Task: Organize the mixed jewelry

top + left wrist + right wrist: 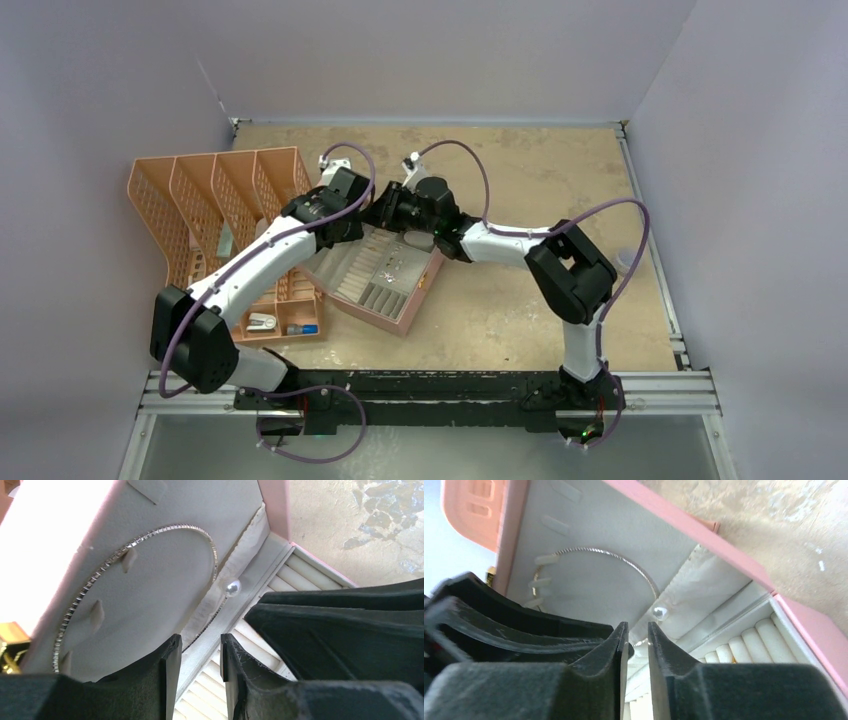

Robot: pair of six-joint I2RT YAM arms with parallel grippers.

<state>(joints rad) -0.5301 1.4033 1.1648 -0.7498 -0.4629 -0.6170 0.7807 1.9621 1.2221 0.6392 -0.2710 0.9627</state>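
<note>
The hoop (170,526) runs out of sight behind the left hand (200,642) and the right hand (638,630); whether either pinches it cannot be told. A gold piece (7,652) is cut by the frame edge. From above, the bits (392,268) in the box (380,315) are too small to name.

Left gripper (200,647) and right gripper (638,630) close together, jaws narrowly apart.

**Box, rack and tray on the tabletop**

A pink rectangular jewellery box (388,318) with pale lining lies open on the mottled tan tabletop (520,320), its white padded rolls (744,642) set in a row. An orange plastic lattice file rack (215,200) stands to its left. Nearer, a small orange tray (284,318) holds a white clip (262,322) and a blue-capped tube (303,328).
</note>
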